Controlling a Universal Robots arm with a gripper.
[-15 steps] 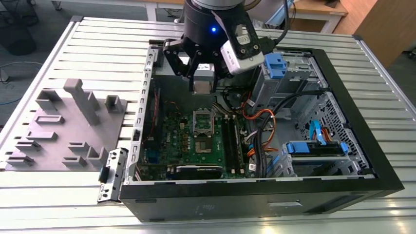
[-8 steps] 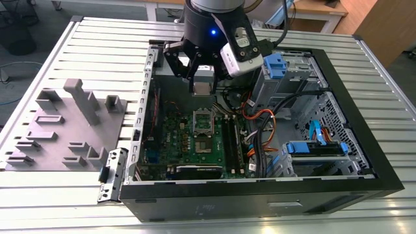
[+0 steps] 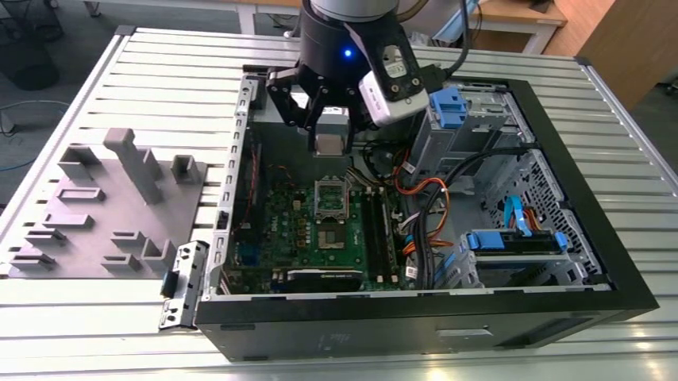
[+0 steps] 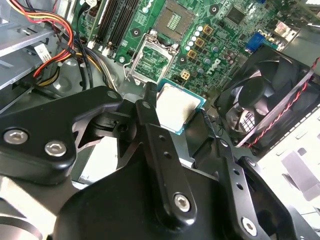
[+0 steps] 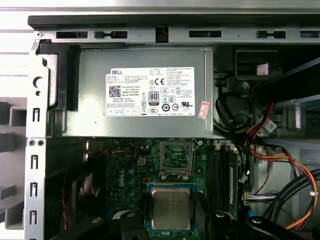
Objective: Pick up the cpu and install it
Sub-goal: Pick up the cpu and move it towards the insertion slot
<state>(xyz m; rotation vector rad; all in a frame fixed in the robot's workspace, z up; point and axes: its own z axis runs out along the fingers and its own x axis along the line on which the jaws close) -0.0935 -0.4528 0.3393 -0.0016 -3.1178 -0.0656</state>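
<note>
My gripper (image 3: pixel 329 136) hangs inside the open computer case (image 3: pixel 593 262), shut on the cpu (image 3: pixel 329 144), a small flat silvery square with a pale rim. In both wrist views the cpu (image 5: pixel 171 207) (image 4: pixel 176 107) sits level between the two black fingers (image 5: pixel 128 222), above the green motherboard (image 3: pixel 302 226). The open silver socket frame (image 5: pixel 176 157) (image 4: pixel 150 57) (image 3: pixel 332 196) lies just beyond the chip, a little apart from it. The cpu is off the board and touches nothing but the fingers.
A grey moulded tray (image 3: pixel 106 206) with upright blocks lies on the slatted table at the exterior view's left. Inside the case are a power supply (image 5: pixel 145 92), a black fan (image 4: pixel 270 95), orange and black cables (image 3: pixel 424 202) and blue drive brackets (image 3: pixel 514 238).
</note>
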